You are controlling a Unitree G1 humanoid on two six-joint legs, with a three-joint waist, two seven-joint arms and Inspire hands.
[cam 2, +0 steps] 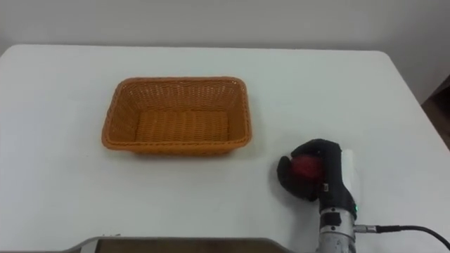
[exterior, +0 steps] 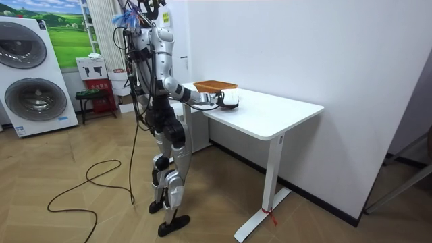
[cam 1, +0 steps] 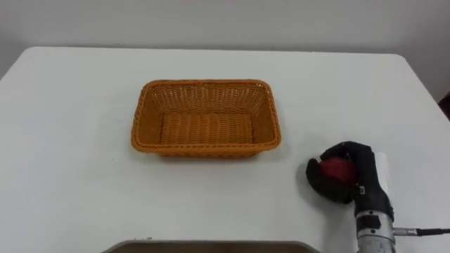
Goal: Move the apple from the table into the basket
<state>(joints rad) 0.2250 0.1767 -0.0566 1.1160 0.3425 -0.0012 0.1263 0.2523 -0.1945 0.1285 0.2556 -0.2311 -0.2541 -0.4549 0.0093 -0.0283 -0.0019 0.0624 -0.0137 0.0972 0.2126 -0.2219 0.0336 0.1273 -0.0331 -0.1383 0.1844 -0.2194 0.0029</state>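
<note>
One apple [cam 1: 337, 171]: red, round, enclosed in the right hand, low over the table's right near part.
Right hand [cam 1: 365, 179]: dark fingers curled round the apple from above and from the sides, with red showing between them; the arm comes in from the lower right.
Contact with table: cannot tell whether the apple rests on the top or is just lifted off it.
Table [cam 1: 70, 140]: white, with the robot standing at its near end, as the room view shows.
Basket [cam 1: 206, 147]: orange wicker, rectangular, open side up, nothing in it; it stands near the table's middle.
Key relation: the basket lies forward and to the left of the apple, well apart from it, with bare tabletop between.
Basket axis: long sides run left to right across the robot's front; the near right corner faces the hand.
Apple axis: no long axis to speak of; stem direction is hidden by the fingers.
Judged next move: lift, carry forward-left over the near right corner, then release inside.
</note>
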